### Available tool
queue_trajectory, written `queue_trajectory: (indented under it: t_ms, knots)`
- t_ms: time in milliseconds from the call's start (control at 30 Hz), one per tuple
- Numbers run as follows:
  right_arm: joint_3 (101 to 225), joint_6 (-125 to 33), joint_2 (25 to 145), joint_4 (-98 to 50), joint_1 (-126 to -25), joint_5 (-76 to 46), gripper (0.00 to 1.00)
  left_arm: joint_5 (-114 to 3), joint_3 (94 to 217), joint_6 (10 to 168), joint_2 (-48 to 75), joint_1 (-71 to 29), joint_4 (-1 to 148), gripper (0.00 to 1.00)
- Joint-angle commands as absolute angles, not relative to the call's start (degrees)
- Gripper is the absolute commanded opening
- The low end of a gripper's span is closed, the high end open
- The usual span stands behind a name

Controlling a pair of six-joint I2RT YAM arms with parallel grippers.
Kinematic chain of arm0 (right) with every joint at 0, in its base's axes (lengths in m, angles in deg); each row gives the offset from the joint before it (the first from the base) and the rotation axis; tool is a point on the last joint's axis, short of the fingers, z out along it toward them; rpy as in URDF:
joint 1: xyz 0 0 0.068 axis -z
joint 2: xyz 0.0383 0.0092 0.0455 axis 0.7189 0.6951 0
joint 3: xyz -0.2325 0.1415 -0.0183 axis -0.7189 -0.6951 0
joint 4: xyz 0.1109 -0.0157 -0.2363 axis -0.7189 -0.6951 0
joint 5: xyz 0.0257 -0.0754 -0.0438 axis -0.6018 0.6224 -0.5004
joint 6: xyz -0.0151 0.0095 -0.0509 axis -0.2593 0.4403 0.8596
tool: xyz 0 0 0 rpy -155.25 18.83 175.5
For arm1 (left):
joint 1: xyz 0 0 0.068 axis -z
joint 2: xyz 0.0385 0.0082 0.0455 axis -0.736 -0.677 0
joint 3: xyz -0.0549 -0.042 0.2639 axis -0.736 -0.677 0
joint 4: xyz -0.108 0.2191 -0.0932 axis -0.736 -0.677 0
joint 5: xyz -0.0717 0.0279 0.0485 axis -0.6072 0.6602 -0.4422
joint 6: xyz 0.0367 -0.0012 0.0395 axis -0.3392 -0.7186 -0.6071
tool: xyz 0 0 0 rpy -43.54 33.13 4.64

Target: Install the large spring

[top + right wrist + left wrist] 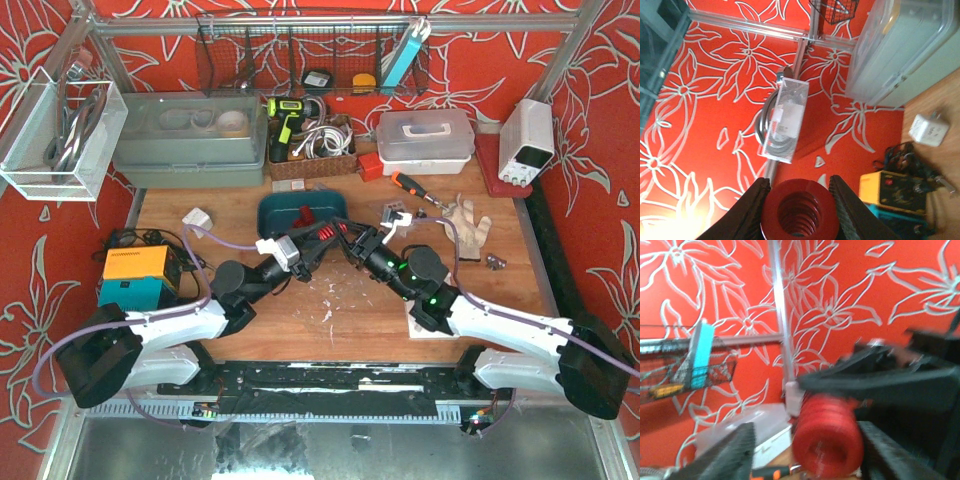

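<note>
Pinching large spring (800, 215) end-on between right gripper (800, 187) jaws, aloft over mid surface (350, 310) | flanking it with left gripper (805, 432) jaws spread, gap on one side | likely handing over between arms | next: needing steady carry, square alignment; install point unclear

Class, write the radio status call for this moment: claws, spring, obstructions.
Right claw clamped on red spring. Left claw open around it, gap on one side. Dark blurred shape overlapping spring, unidentified.

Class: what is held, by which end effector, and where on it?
Right end effector grips the red metal coil spring by its outer sides; left end effector stands open.
</note>
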State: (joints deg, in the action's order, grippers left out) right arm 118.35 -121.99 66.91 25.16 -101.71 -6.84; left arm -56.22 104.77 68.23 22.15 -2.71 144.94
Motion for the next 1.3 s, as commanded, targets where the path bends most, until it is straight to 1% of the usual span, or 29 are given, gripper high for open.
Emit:
queue_trajectory:
  t_ms: [0, 67, 167, 200, 233, 267, 433, 567, 667, 733, 867, 1000, 1100, 1267]
  knots:
    - [118.18, -107.97, 59.72, 21.23, -101.56, 0.14, 0.0, -49.62, 102.21, 69.95, 25.63, -3.62, 137.71, 0.68]
    - [118.92, -98.69, 55.99, 10.97, -101.52, 3.48, 0.0, -47.88, 102.31, 71.43, 28.24, -3.62, 131.67, 0.79]
    - [120.7, -87.15, 51.9, -3.91, -101.59, 10.72, 0.0, -45.18, 101.6, 73.43, 29.93, -3.62, 125.78, 0.88]
    - [120.37, -84.08, 50.6, -6.55, -101.59, 13.36, 0.0, -43.13, 101.47, 74.27, 30.13, -3.62, 123.78, 0.91]
    - [119.87, -80.9, 49.67, -9.19, -101.52, 15.76, 0.0, -41.23, 101.5, 75.02, 30.26, -3.62, 121.88, 0.97]
    - [119.27, -78.79, 48.64, -11.28, -101.51, 17.92, 0.0, -39.62, 101.6, 75.59, 30.35, -3.62, 119.67, 1.0]
    - [114.55, -70.06, 43.03, -18.95, -101.53, 26.47, 0.0, -31.9, 102.2, 81.36, 30.87, -3.62, 109.76, 1.0]
    - [112.52, -67.76, 37.77, -26.16, -101.55, 32.38, 0.0, -31.45, 101.95, 82.59, 29.08, -3.62, 106.59, 1.0]
    - [110.99, -67.37, 32.47, -33.86, -101.13, 41.89, 0.0, -30.98, 102.33, 81.7, 26.66, -3.55, 105.35, 1.0]
    - [110.28, -67.28, 29.06, -37.19, -100.03, 45.64, 0.0, -31.53, 101.89, 80.76, 25.07, -3.54, 106.35, 1.0]
    - [108.52, -66.97, 24.82, -38.24, -95.29, 43.58, 0.0, -33.77, 100.87, 80.53, 23.05, -3.54, 108.51, 1.0]
    - [106.78, -70.36, 26.93, -39.08, -88.29, 39.09, 0.0, -36.27, 101.52, 81.12, 23.21, -3.54, 107.63, 1.0]
    - [102.55, -70.63, 27.52, -33.98, -84.38, 34.8, 0.0, -37.12, 100.98, 81.48, 23.61, -3.54, 107.99, 1.0]
    - [98.07, -71.81, 26.76, -29.87, -82.25, 35.41, 0.0, -37.5, 100.78, 81.81, 23.96, -3.54, 108.0, 1.0]
